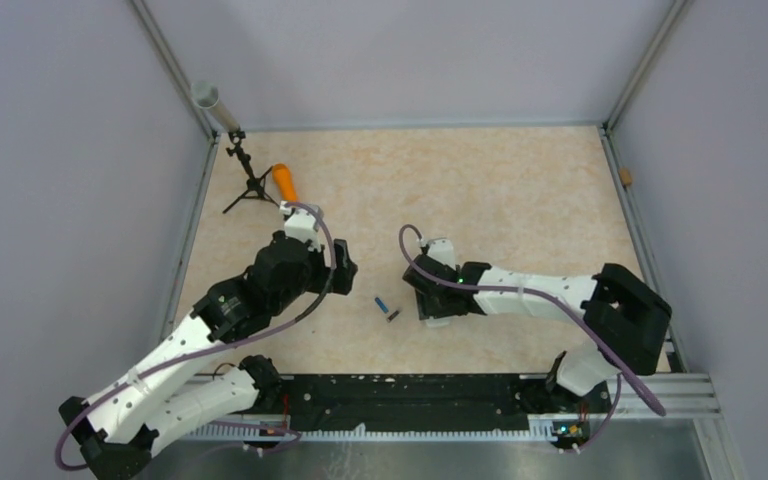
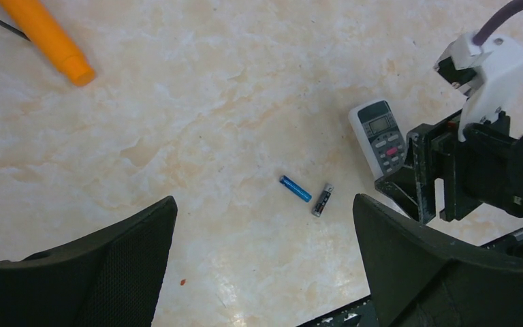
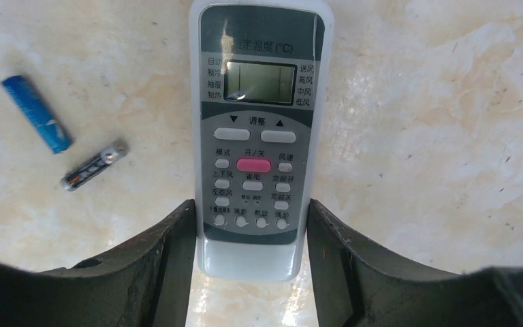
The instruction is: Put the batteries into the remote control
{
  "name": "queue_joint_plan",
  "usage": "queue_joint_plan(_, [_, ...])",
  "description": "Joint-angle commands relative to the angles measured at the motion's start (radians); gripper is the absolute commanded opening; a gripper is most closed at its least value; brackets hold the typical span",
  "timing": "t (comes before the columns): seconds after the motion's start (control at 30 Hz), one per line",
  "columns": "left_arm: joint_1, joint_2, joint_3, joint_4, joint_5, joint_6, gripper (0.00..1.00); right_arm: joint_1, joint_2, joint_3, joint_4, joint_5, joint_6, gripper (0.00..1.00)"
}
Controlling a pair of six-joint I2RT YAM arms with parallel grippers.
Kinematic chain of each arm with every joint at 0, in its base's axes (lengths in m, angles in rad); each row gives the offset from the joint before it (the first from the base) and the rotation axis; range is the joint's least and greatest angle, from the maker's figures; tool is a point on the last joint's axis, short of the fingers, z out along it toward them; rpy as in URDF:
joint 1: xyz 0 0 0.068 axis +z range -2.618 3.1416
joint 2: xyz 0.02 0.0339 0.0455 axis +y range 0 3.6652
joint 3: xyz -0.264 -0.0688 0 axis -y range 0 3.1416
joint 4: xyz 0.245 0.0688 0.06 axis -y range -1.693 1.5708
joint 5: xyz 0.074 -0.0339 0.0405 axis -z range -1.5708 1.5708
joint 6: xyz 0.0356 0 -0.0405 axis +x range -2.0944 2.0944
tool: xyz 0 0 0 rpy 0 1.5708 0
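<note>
- Right gripper (image 3: 250, 216): jaws closed narrowly on the lower end of the remote control (image 3: 259, 136), one finger pressed against each long side
- Remote control: white handset, face up, with the grey screen and button panel visible; it points away from the right wrist camera over the table (image 2: 211, 102)
- In the left wrist view the handset lies low against the tabletop; whether it rests on the surface or is raised slightly cannot be told
- Blue battery (image 3: 36, 114): lies flat on the table to the left of the remote in the right wrist view, apart from it
- Dark battery (image 3: 94, 165): lies flat just beside the blue battery, between it and the remote, touching neither
- Left gripper (image 2: 264, 204): jaws spread wide with nothing between them, held above the table with both batteries in its camera view
- Orange cylinder (image 2: 48, 37): lies on the table towards the far left corner, well apart from the batteries
- Small black tripod (image 1: 248, 180): stands next to the orange cylinder, near a grey tube (image 1: 215, 105) at the corner post
</note>
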Motion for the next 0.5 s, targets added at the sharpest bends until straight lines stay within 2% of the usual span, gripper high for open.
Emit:
queue_joint_plan(0.0, [0.018,0.035,-0.021,0.082,0.075,-0.054,0.99,0.002,-0.126,0.003,0.018,-0.014,-0.063,0.00])
queue_joint_plan(0.17, [0.100,0.055,-0.065,0.163,0.216,-0.090,0.99,-0.060,-0.239,-0.030,0.072,-0.151,-0.142,0.00])
queue_joint_plan(0.37, [0.321,0.051,-0.167,0.354,0.575,-0.186,0.99,-0.180,-0.354,-0.054,0.124,-0.354,-0.222,0.00])
queue_joint_plan(0.47, [0.391,0.053,-0.215,0.455,0.700,-0.251,0.99,-0.228,-0.380,-0.060,0.148,-0.480,-0.251,0.00])
